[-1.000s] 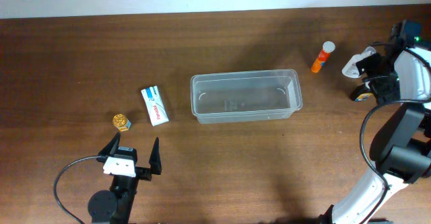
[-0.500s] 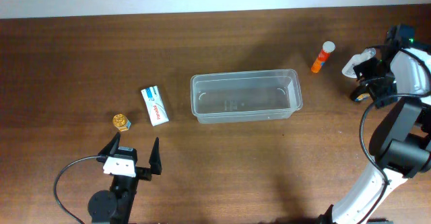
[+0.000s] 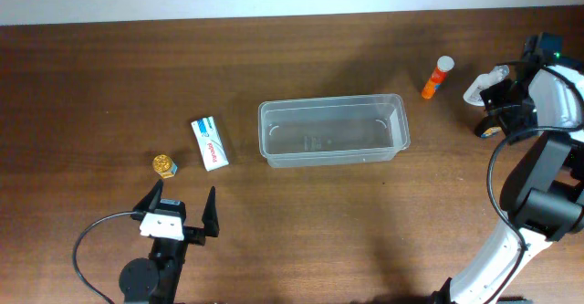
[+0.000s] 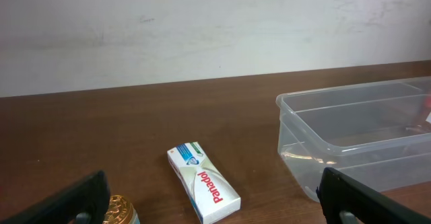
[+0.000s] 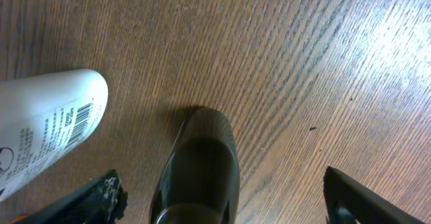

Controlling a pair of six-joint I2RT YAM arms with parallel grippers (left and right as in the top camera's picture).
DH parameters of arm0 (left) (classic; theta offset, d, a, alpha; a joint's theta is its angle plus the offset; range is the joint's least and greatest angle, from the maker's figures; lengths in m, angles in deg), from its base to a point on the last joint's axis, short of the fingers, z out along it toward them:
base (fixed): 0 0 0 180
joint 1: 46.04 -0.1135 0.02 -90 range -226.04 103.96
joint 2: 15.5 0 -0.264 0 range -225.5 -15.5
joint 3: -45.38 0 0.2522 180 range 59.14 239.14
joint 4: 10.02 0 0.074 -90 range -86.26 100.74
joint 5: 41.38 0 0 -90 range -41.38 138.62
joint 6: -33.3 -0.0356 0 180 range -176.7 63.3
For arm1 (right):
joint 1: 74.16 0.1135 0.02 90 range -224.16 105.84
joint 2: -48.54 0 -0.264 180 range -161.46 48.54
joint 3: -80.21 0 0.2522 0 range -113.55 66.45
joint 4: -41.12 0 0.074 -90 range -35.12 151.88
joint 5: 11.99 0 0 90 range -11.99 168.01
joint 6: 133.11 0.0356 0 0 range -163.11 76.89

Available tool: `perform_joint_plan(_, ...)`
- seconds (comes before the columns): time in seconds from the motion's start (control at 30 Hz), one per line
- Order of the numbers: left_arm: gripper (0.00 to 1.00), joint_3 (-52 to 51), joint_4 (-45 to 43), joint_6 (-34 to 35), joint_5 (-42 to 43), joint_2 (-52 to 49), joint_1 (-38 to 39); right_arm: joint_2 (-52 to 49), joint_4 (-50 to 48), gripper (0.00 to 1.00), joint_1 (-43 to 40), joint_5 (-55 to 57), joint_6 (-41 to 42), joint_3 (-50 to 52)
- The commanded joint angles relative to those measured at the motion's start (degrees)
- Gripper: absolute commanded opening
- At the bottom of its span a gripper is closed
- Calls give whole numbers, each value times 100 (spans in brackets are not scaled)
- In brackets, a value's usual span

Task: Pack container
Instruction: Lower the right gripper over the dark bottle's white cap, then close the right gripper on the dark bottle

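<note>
As far as I can judge, the packing has not begun. The container (image 3: pixel 333 131) stands in the middle of the desk (image 3: pixel 91 76) and is empty. It is a shallow tub of clear, thin plastic with rounded corners and a rim.

All the goods lie outside it. Toward the left edge there is a flat white cardboard box (image 3: pixel 210 142) with red print, and beside it a small jar (image 3: pixel 164 165) with a golden lid. Toward the far right corner is an orange bottle (image 3: pixel 437 77) with a white cap.

Near the right edge, the right gripper (image 5: pixel 221 187) hangs with its jaws apart over a dark glossy object (image 5: pixel 199 167). A smooth white bottle (image 5: pixel 47 126) with a barcode lies just beside it. The left gripper (image 3: pixel 184 194), by the near edge, is also wide apart and holds nothing. The desk is dark wood with a fine grain.
</note>
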Motion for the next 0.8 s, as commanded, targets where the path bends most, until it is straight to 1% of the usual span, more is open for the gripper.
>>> perform_joint_plan(0.0, 99, -2, 42, -83, 103, 48, -44, -118, -35, 84, 9, 155, 44, -90)
perform_joint_plan(0.1, 99, -2, 42, -83, 103, 48, -44, -118, -59, 80, 9, 155, 44, -90)
perform_joint_plan(0.57, 99, -2, 42, -83, 103, 48, -44, -118, -319, 82, 9, 155, 44, 92)
perform_joint_plan(0.77, 99, -2, 42, -83, 103, 48, -44, -118, -503, 82, 9, 153, 44, 345)
